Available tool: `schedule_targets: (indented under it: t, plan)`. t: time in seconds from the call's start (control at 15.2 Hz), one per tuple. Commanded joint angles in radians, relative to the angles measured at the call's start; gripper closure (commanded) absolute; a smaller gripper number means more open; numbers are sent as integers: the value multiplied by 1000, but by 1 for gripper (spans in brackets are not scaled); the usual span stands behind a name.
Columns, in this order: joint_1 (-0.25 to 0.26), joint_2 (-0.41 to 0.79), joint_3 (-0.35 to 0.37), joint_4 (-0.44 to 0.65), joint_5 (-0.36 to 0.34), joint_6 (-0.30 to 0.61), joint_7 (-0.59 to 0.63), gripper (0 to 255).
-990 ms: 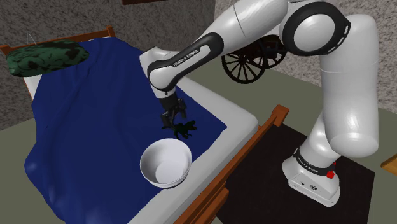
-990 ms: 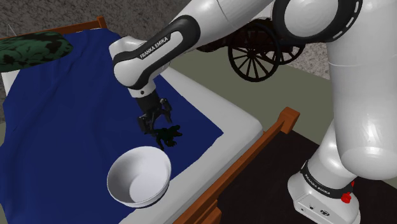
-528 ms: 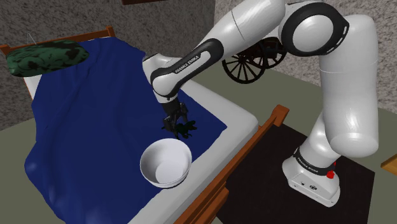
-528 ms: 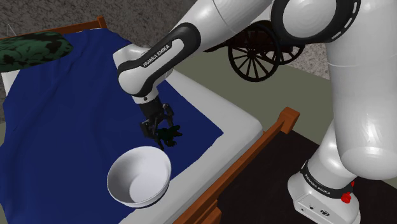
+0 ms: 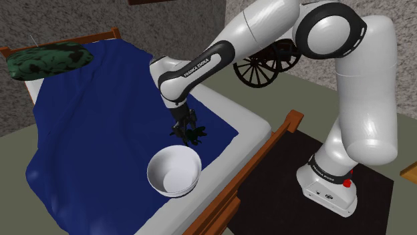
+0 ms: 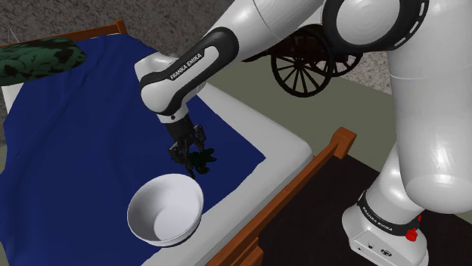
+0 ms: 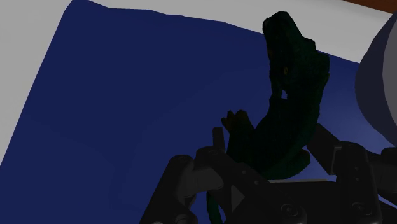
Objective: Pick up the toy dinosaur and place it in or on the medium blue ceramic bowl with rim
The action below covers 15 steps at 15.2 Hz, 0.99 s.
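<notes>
A dark green toy dinosaur point(image 5: 195, 136) point(image 6: 202, 160) lies on the blue blanket, just beyond the bowl. My gripper point(image 5: 185, 131) point(image 6: 189, 157) is down on it. In the wrist view the two black fingers point(image 7: 210, 172) press against the dinosaur's body point(image 7: 292, 95) from both sides, with its neck and head reaching out past them. The bowl point(image 5: 164, 183) point(image 6: 151, 219) is drawn white and stands upright and empty near the bed's foot edge. Its wall point(image 7: 378, 83) shows beside the dinosaur in the wrist view.
The blue blanket point(image 5: 93, 120) covers a bed with a wooden frame point(image 5: 267, 147). A green patterned pillow point(image 5: 48, 59) lies at the head end. A dark cart with spoked wheels point(image 5: 257, 67) stands on the floor behind the arm. The stand point(image 5: 331, 187) sits on a dark mat.
The gripper came down onto the dinosaur and its fingers drew in from wide apart to clasp the toy. The bowl stayed put.
</notes>
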Motion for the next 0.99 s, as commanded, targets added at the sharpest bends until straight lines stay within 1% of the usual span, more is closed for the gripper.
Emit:
schedule_targets:
  t: [0.0,0.33,0.92]
  plan:
    - [0,0,0,0,0,0,0,255]
    - [0,0,0,0,0,1,0,255]
    - [-5,-64,6,31,11,-94,1,255]
